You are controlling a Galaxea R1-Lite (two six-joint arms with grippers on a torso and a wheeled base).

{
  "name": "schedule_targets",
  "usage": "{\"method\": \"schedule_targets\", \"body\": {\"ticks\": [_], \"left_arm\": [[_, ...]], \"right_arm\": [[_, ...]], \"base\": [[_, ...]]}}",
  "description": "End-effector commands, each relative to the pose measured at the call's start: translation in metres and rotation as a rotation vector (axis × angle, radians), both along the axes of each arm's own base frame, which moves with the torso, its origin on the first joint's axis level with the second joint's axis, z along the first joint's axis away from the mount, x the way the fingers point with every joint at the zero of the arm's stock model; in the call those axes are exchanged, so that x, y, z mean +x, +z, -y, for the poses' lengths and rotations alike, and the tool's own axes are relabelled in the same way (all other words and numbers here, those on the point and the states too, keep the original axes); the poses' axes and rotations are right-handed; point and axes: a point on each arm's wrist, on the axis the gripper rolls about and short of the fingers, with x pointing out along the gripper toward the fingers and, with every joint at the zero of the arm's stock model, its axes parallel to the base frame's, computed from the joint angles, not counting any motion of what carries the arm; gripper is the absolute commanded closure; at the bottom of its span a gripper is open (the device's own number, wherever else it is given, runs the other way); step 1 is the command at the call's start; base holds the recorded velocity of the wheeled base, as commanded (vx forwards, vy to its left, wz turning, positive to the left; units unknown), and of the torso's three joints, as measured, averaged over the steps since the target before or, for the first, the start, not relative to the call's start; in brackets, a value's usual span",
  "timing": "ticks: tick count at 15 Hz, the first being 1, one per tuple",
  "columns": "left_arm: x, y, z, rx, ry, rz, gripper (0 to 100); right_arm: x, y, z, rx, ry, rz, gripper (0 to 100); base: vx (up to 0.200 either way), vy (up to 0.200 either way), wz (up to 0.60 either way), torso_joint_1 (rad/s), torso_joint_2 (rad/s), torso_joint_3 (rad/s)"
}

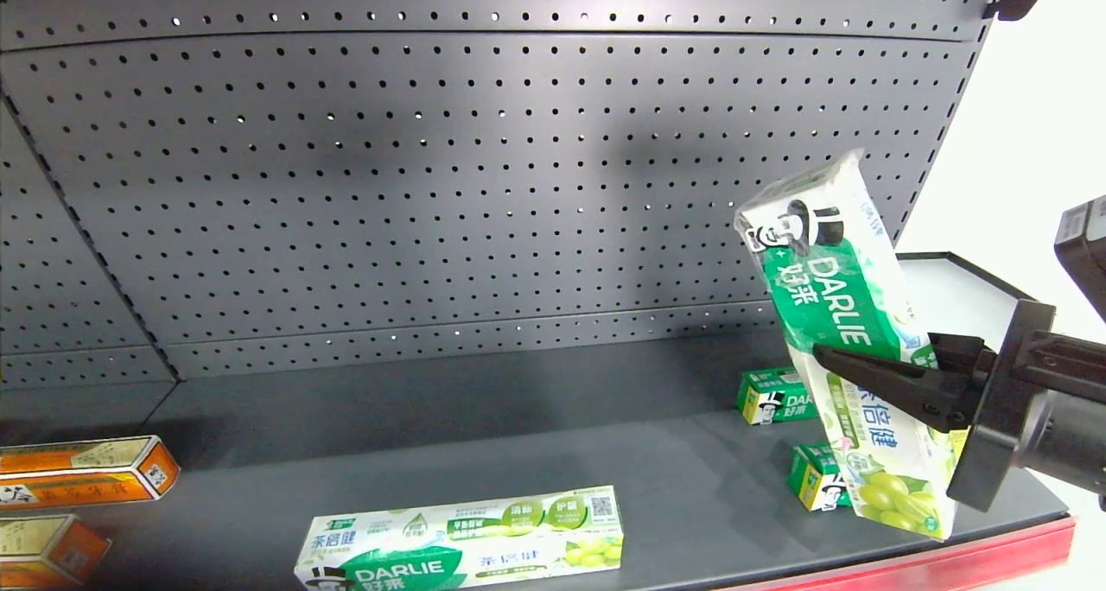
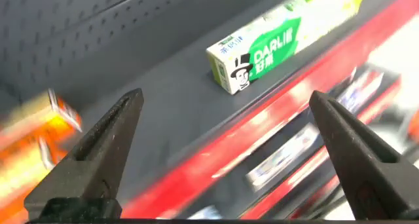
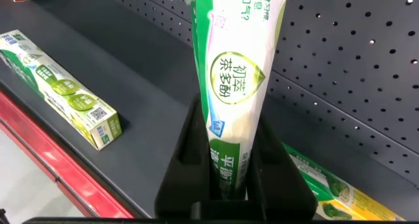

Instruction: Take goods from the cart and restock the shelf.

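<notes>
Handling, judged: the toothpaste pack [image 1: 842, 314] looked light. Its glossy film wrap was probably slick, and it should give a little under pressure. A hold across the thin side near mid-length would suit it best. The grip sat below the middle, so the long upper part could pivot between the jaws if swung fast.

Appearance: long, flat, white-and-green pack with green grapes printed at its lower end. The right wrist view showed a rounded face under shiny wrap.

Position: the pack hung in the air over the right end of the shelf [image 1: 432, 427], clear of the deck. It was near upright, with its top leaning towards the perforated back panel. Two small green boxes [image 1: 773, 395] lay on the deck just behind it.

Right gripper [image 1: 864, 366]: clenched on the pack's lower half, one finger on each broad face.

Left gripper [image 2: 226, 96]: released, fingers spread wide and nothing between them. It hung before the red shelf edge.

Other stock: a matching long green box [image 1: 462, 539] lay flat near the front edge, and orange boxes [image 1: 82, 470] lay at the left end
</notes>
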Motion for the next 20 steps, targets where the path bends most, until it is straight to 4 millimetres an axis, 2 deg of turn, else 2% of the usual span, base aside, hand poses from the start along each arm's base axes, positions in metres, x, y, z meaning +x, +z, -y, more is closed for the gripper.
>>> {"method": "schedule_targets", "body": {"ticks": [1,4,7,8,12,13,15,18,20], "left_arm": [[-0.023,-0.020,0.005,-0.085,0.073,0.091,0],[-0.020,-0.026,0.002,-0.083,0.188,0.077,0],[-0.009,-0.056,-0.008,-0.096,0.543,-0.006,0],[-0.007,-0.060,-0.012,-0.091,0.670,0.010,0],[-0.005,-0.061,-0.013,-0.201,0.708,0.043,0],[-0.005,-0.060,-0.014,-0.305,0.777,0.050,0],[-0.005,-0.059,-0.014,-0.399,0.790,0.057,0],[-0.004,-0.059,-0.014,-0.314,0.750,0.056,0],[-0.004,-0.060,-0.013,-0.239,0.730,0.056,0]], "right_arm": [[-0.001,0.001,0.000,0.003,0.001,0.003,100],[0.000,0.001,0.000,0.000,0.001,0.003,100],[-0.001,0.001,0.000,0.001,-0.001,0.004,100],[-0.001,0.001,0.000,0.001,-0.001,0.004,100],[0.001,0.001,-0.001,0.000,0.004,0.003,100],[0.004,0.002,-0.006,-0.004,0.015,-0.002,100],[0.010,0.002,-0.021,-0.032,0.053,0.001,100],[0.025,0.003,-0.039,-0.069,0.075,0.008,100],[0.026,0.001,-0.043,-0.073,0.085,0.002,100]], "base": [[0.000,0.000,0.00,0.000,0.00,0.000],[0.000,0.000,0.00,0.000,0.00,0.000],[0.000,0.000,0.00,0.000,0.00,0.000],[0.000,0.000,0.00,0.000,0.00,0.000],[0.000,0.000,0.00,0.000,0.00,0.000],[0.000,0.000,0.00,0.000,0.00,0.000],[0.000,0.000,0.00,0.000,0.00,0.000],[0.000,0.000,0.00,0.000,0.00,0.000],[0.000,0.000,0.00,0.000,0.00,0.000]]}}
